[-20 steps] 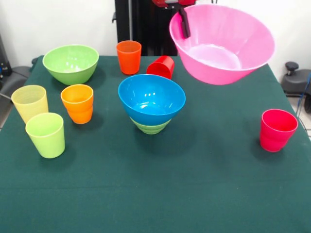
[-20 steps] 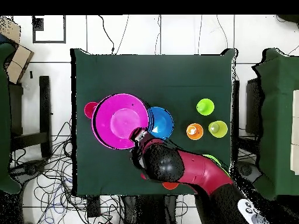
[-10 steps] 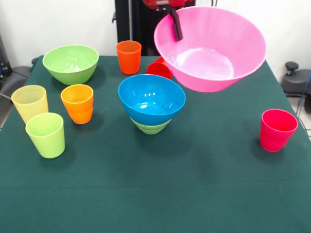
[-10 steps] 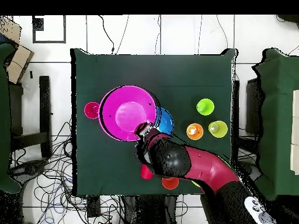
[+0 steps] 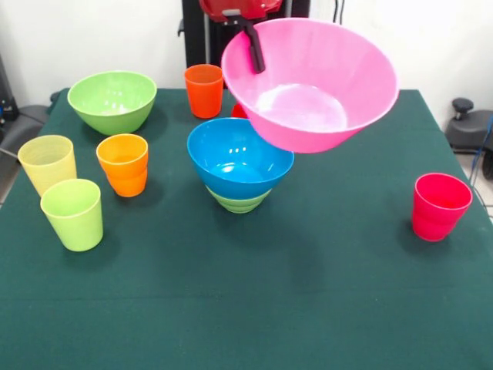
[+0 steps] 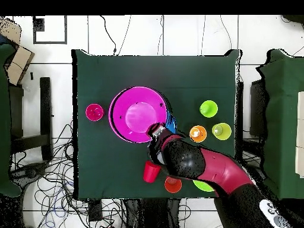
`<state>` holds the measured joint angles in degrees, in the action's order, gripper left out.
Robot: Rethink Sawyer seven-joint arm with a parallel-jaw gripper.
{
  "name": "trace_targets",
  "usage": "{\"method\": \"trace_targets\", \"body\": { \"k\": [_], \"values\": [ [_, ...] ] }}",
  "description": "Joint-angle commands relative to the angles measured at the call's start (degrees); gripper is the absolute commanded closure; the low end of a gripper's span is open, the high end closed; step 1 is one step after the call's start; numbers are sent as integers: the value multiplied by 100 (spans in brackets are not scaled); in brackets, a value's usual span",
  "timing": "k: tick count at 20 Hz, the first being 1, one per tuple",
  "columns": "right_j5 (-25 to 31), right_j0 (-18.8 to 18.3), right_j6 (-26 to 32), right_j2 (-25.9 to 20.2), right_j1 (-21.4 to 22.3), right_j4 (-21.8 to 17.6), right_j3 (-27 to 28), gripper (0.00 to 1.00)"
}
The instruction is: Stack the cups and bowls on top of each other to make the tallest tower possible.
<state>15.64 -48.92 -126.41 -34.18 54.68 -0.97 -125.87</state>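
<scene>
Green table (image 5: 323,308) — pincer (image 5: 253,48) clamps pink bowl (image 5: 312,85) above blue bowl (image 5: 239,158).

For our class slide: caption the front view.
Gripper carries the tilted pink bowl above the blue bowl.

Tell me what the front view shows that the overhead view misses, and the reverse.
Only the front view shows the small green bowl nested under the blue bowl, and the large green bowl whole. Only the overhead view shows the red cup whole, and the arm. Both show the pink bowl held aloft by the gripper at its rim.
</scene>
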Motion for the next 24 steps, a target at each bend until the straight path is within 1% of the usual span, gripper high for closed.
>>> {"method": "trace_targets", "body": {
  "k": [1,3,8,14,17,24],
  "values": [
    [454,-36,397,150,-431,-587,261,100],
    [453,-94,417,184,-502,-688,323,100],
    [309,-240,405,201,-641,-920,281,100],
    [395,-387,381,152,-636,-1054,271,100],
    [375,-443,377,227,-693,-1194,271,100],
    [259,-698,395,69,-818,-1366,238,100]
  ]
}}
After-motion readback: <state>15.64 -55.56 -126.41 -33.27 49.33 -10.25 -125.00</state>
